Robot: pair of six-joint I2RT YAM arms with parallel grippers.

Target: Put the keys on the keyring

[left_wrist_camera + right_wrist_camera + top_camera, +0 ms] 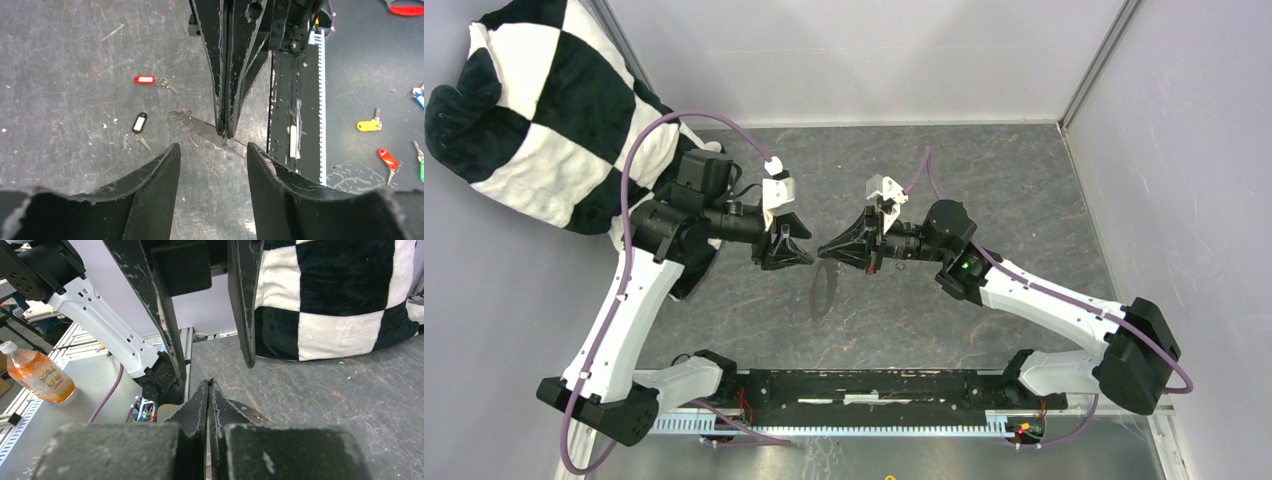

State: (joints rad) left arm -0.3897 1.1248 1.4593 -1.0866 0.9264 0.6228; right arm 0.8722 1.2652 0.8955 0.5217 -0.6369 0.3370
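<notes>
1. Up above the surface, the right end effector is clenched, its fingers pressed flat together, and it pinches the wire of the keyring at its tips.
2. The keyring's bumpy loop sits at the centre of the left wrist view, stretching left from those tips.
3. The left end effector is released. Its two fingers stand apart at the bottom of that frame, with nothing between them, and point at the right one's tips.
4. The black-tagged key lies on the surface just left of the keyring.
5. The red-tagged key lies above it in the frame, apart from the ring.
6. From overhead, both end effectors meet tip to tip at mid-frame, and a checkered cushion fills the upper left.
</notes>
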